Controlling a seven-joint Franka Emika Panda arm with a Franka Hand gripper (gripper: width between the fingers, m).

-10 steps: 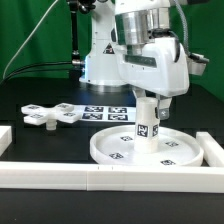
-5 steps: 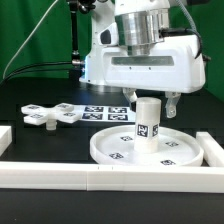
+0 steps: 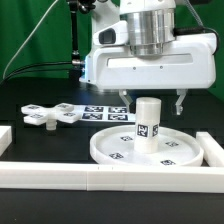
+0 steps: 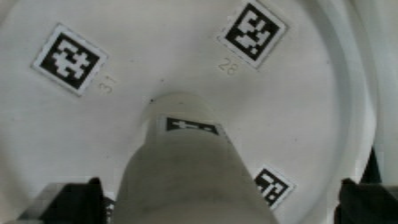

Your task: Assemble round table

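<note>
My gripper hangs just above the short white plastic cylinder leg, jaws spread wide and grasping nothing. The leg stands upright near the middle of the large white round rimmed disc; whether it is seated or merely resting there, I can't tell. The flat white cross-shaped piece lies apart, toward the exterior view's left.

Arm: cut off by the exterior view's upper edge — we see only a short stretch above the wrist.
Marker board: on the table beyond the disc; we cannot tell where it ends.
Disc, wrist view: runs past the picture's edges.
Gripper fingers: only dark, blurred tips at the picture's edge.
</note>
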